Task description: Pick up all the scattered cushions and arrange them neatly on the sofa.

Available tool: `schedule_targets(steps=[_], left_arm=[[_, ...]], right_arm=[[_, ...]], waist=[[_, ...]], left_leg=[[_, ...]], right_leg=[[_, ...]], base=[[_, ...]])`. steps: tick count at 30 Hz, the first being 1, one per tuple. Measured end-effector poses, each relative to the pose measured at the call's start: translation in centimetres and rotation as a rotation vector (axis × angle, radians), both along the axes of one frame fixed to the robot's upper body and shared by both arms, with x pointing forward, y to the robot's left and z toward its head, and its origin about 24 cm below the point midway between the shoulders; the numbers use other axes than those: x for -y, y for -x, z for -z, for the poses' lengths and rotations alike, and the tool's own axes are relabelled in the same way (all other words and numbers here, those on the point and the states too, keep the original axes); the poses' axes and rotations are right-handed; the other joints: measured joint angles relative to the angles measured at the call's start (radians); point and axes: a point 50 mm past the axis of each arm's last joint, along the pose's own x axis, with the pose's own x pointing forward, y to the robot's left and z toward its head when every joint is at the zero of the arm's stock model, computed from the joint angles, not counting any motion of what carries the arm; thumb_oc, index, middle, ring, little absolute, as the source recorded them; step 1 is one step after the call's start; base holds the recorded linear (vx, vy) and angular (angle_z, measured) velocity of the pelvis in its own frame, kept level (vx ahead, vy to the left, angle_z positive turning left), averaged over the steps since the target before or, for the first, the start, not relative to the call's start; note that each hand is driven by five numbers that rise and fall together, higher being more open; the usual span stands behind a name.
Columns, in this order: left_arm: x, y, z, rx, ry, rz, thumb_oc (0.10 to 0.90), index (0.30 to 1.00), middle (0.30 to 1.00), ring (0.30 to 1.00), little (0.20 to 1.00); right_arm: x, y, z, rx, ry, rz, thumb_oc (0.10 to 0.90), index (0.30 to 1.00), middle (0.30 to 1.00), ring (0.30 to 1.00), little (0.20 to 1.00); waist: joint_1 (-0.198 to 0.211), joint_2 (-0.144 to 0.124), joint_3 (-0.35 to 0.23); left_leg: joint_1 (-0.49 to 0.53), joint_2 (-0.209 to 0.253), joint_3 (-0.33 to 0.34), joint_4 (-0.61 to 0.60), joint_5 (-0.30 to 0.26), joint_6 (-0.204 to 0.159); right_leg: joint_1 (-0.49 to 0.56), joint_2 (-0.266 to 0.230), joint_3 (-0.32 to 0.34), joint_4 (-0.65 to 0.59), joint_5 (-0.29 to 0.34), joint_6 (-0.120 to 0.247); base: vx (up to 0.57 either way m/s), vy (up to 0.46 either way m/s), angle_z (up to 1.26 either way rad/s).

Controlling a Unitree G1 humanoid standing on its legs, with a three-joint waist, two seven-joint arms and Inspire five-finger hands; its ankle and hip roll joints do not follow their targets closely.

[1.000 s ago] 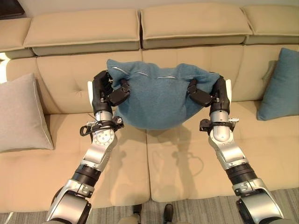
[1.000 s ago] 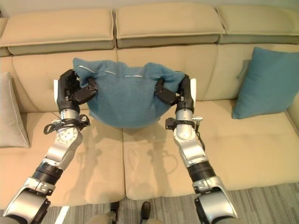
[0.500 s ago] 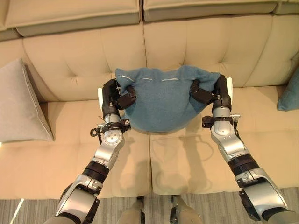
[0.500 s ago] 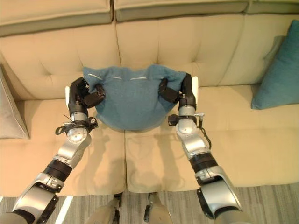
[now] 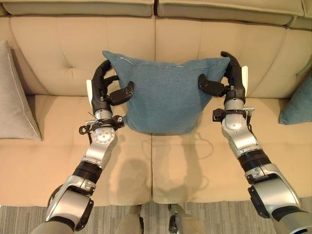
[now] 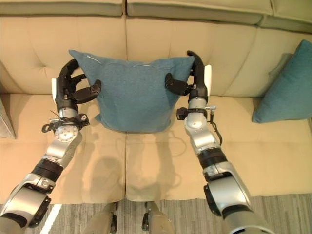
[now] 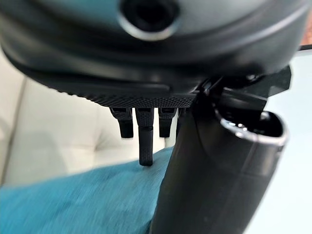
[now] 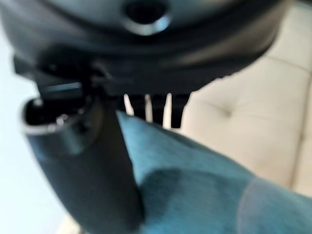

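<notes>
The left hand (image 5: 104,90) and right hand (image 5: 229,83) flank the teal cushion (image 5: 165,95), fingers released. The cushion is upright in front of the beige sofa (image 5: 63,44) backrest. A second teal cushion (image 6: 285,85) rests at 3 o'clock.

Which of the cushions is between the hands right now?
The teal cushion upright in front of the sofa backrest, between left hand and right hand. The other teal cushion and grey cushion sit untouched at the far sides.

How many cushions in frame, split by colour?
Teal cushions: 2, the middle teal cushion upright in front of the sofa backrest between the left hand and right hand, and the teal cushion on the right.
Grey cushions: 1, the grey cushion on the left.
Total: 3.
</notes>
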Motion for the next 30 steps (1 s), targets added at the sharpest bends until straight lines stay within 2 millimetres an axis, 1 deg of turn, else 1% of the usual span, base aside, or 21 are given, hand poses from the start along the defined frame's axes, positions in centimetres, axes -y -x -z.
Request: schedule_targets(steps=[1, 5, 6, 8, 10, 11, 12, 13, 16, 17, 19, 20, 21, 22, 23, 25, 27, 28, 29, 30], left_arm=[[-0.6, 0.0, -0.2, 0.000, -0.020, -0.010, 0.800, 0.900, 0.900, 0.900, 0.900], [-3.4, 0.2, -0.9, 0.006, -0.044, -0.087, 0.800, 0.900, 0.900, 0.900, 0.900], [-4.5, 0.5, -1.0, 0.010, -0.037, -0.117, 0.800, 0.900, 0.900, 0.900, 0.900], [-5.8, 1.1, -0.3, -0.002, -0.020, -0.159, 0.800, 0.900, 0.900, 0.900, 0.900], [-6.6, 1.8, 0.7, -0.024, -0.007, -0.186, 0.800, 0.900, 0.900, 0.900, 0.900], [-7.4, 3.1, 2.1, -0.055, -0.015, -0.190, 0.800, 0.900, 0.900, 0.900, 0.900], [-7.8, 4.0, 3.2, -0.079, -0.009, -0.188, 0.800, 0.900, 0.900, 0.900, 0.900], [-8.0, 4.8, 3.9, -0.093, -0.007, -0.190, 0.800, 0.900, 0.900, 0.900, 0.900], [-8.1, 6.9, 7.3, -0.198, 0.011, -0.181, 0.800, 0.900, 0.900, 0.900, 0.900], [-8.2, 8.3, 8.4, -0.224, 0.025, -0.172, 0.800, 0.900, 0.900, 0.900, 0.900], [-8.1, 10.2, 10.4, -0.274, 0.069, -0.179, 0.800, 0.900, 0.900, 0.900, 0.900], [-8.0, 11.5, 12.1, -0.332, 0.097, -0.187, 0.800, 0.900, 0.900, 0.900, 0.900], [-8.1, 12.5, 13.3, -0.374, 0.110, -0.191, 0.800, 0.900, 0.900, 0.900, 0.900], [-8.1, 13.8, 14.6, -0.423, 0.129, -0.197, 0.800, 0.900, 0.900, 0.900, 0.900], [-8.0, 14.7, 15.7, -0.464, 0.159, -0.204, 0.800, 0.900, 0.900, 0.900, 0.900], [-7.9, 16.1, 17.5, -0.543, 0.193, -0.208, 0.800, 0.900, 0.900, 0.900, 0.900], [-7.6, 17.4, 19.3, -0.623, 0.221, -0.214, 0.800, 0.900, 0.900, 0.900, 0.900], [-7.2, 18.4, 20.7, -0.678, 0.254, -0.220, 0.800, 0.900, 0.900, 0.900, 0.900], [-6.4, 19.8, 22.8, -0.773, 0.309, -0.230, 0.800, 0.900, 0.900, 0.900, 0.900], [-6.0, 21.3, 24.3, -0.852, 0.332, -0.237, 0.800, 0.900, 0.900, 0.900, 0.900]], right_arm=[[0.5, -0.1, -0.2, -0.003, 0.016, 0.016, 0.800, 0.900, 0.900, 0.900, 0.900], [3.8, 0.3, -1.1, -0.003, 0.062, 0.113, 0.800, 0.900, 0.900, 0.900, 0.900], [5.4, 0.6, -1.0, -0.015, 0.060, 0.164, 0.800, 0.900, 0.900, 0.900, 0.900], [7.1, 1.4, 0.1, -0.034, 0.016, 0.220, 0.800, 0.900, 0.900, 0.900, 0.900], [8.3, 2.2, 1.2, -0.053, -0.009, 0.258, 0.800, 0.900, 0.900, 0.900, 0.900], [9.4, 3.6, 2.7, -0.072, -0.010, 0.281, 0.800, 0.900, 0.900, 0.900, 0.900], [9.8, 4.5, 3.5, -0.086, -0.013, 0.279, 0.800, 0.900, 0.900, 0.900, 0.900], [10.0, 5.1, 4.2, -0.096, -0.010, 0.277, 0.800, 0.900, 0.900, 0.900, 0.900], [10.4, 7.1, 6.9, -0.176, 0.014, 0.253, 0.800, 0.900, 0.900, 0.900, 0.900], [10.4, 8.2, 7.8, -0.198, 0.021, 0.234, 0.800, 0.900, 0.900, 0.900, 0.900], [10.5, 9.9, 9.6, -0.242, 0.017, 0.231, 0.800, 0.900, 0.900, 0.900, 0.900], [10.8, 11.1, 11.3, -0.294, 0.004, 0.240, 0.800, 0.900, 0.900, 0.900, 0.900], [10.9, 12.1, 12.7, -0.336, -0.022, 0.251, 0.800, 0.900, 0.900, 0.900, 0.900], [10.8, 13.5, 14.6, -0.385, -0.063, 0.270, 0.800, 0.900, 0.900, 0.900, 0.900], [10.6, 14.8, 16.5, -0.457, -0.085, 0.272, 0.800, 0.900, 0.900, 0.900, 0.900], [10.0, 16.4, 19.2, -0.559, -0.115, 0.267, 0.800, 0.900, 0.900, 0.900, 0.900], [9.5, 17.7, 21.1, -0.642, -0.136, 0.261, 0.800, 0.900, 0.900, 0.900, 0.900], [9.3, 18.6, 22.4, -0.691, -0.162, 0.269, 0.800, 0.900, 0.900, 0.900, 0.900], [8.9, 19.6, 24.0, -0.759, -0.193, 0.278, 0.800, 0.900, 0.900, 0.900, 0.900], [8.7, 20.7, 25.1, -0.813, -0.204, 0.280, 0.800, 0.900, 0.900, 0.900, 0.900]], waist=[[0.001, 0.000, 0.000], [0.012, 0.002, -0.001], [0.012, 0.002, 0.000], [0.010, 0.002, -0.001], [0.006, 0.003, -0.001], [0.001, 0.007, -0.003], [0.000, 0.009, -0.004], [-0.002, 0.009, -0.005], [-0.003, 0.018, -0.009], [-0.004, 0.019, -0.010], [-0.006, 0.022, -0.012], [-0.007, 0.026, -0.015], [-0.007, 0.027, -0.018], [-0.007, 0.029, -0.025], [-0.007, 0.033, -0.028], [-0.007, 0.040, -0.035], [-0.010, 0.053, -0.042], [-0.013, 0.066, -0.052], [-0.022, 0.087, -0.077], [-0.029, 0.092, -0.086]], left_leg=[[0.003, 0.001, 0.000, 0.000, 0.000, 0.000], [0.006, 0.004, 0.000, 0.000, 0.000, 0.000], [0.013, 0.005, 0.000, 0.000, 0.000, -0.001], [0.036, 0.007, 0.000, 0.000, 0.000, -0.001], [0.057, 0.007, 0.000, 0.000, 0.000, -0.001], [0.073, 0.006, 0.000, 0.000, 0.000, -0.001], [0.079, 0.004, 0.001, 0.000, 0.000, -0.001], [0.084, 0.003, 0.002, 0.000, 0.000, -0.001], [0.104, 0.003, 0.003, 0.000, 0.000, -0.001], [0.113, 0.003, 0.004, 0.000, 0.000, -0.001], [0.132, 0.003, 0.004, 0.000, 0.000, -0.001], [0.150, 0.002, 0.003, -0.001, 0.000, -0.001], [0.159, 0.001, 0.003, -0.001, 0.000, -0.001], [0.160, 0.000, 0.003, -0.001, 0.000, -0.001], [0.161, -0.001, 0.002, -0.001, -0.001, -0.001], [0.161, 0.000, 0.001, -0.001, -0.002, 0.000], [0.161, 0.003, 0.002, -0.001, -0.004, 0.000], [0.161, 0.010, 0.002, -0.001, -0.009, 0.002], [0.162, 0.023, 0.005, -0.002, -0.032, 0.012], [0.162, 0.025, 0.007, -0.002, -0.032, 0.011]], right_leg=[[0.003, 0.000, -0.001, 0.000, 0.000, 0.001], [0.007, 0.004, -0.006, 0.000, -0.001, 0.001], [0.015, 0.005, -0.009, 0.000, -0.001, 0.001], [0.040, 0.007, -0.020, 0.000, -0.001, 0.001], [0.062, 0.007, -0.022, 0.000, -0.006, 0.008], [0.080, 0.005, -0.022, 0.000, -0.011, 0.014], [0.086, 0.004, -0.022, 0.000, -0.015, 0.019], [0.091, 0.003, -0.021, 0.000, -0.018, 0.021], [0.110, 0.003, -0.021, 0.000, -0.020, 0.022], [0.117, 0.002, -0.020, 0.000, -0.022, 0.025], [0.136, 0.002, -0.021, 0.000, -0.024, 0.027], [0.154, 0.001, -0.021, 0.000, -0.031, 0.035], [0.165, -0.001, -0.021, 0.000, -0.039, 0.045], [0.170, -0.002, -0.021, 0.000, -0.050, 0.049], [0.173, -0.003, -0.020, 0.000, -0.061, 0.048], [0.176, -0.002, -0.020, -0.001, -0.076, 0.042], [0.175, 0.002, -0.019, 0.000, -0.085, 0.033], [0.176, 0.008, -0.019, -0.001, -0.087, 0.036], [0.176, 0.021, -0.018, -0.006, -0.091, 0.039], [0.176, 0.023, -0.018, -0.007, -0.091, 0.038]], base=[[0.03, 0.005, 0.03], [0.05, -0.002, 0.00], [0.06, -0.007, 0.03], [0.07, -0.006, 0.04], [0.07, -0.011, 0.04], [0.08, -0.015, 0.06], [0.08, -0.019, 0.04], [0.05, -0.016, -0.04], [0.07, -0.032, -0.04], [0.06, -0.038, -0.05], [0.03, -0.036, -0.01], [0.02, -0.047, 0.04], [0.01, -0.057, 0.08], [-0.01, -0.083, 0.11], [-0.01, -0.066, 0.12], [-0.03, -0.053, 0.07], [-0.05, -0.062, 0.00], [-0.08, -0.086, 0.00], [-0.06, -0.062, 0.00], [-0.09, -0.083, -0.02]])
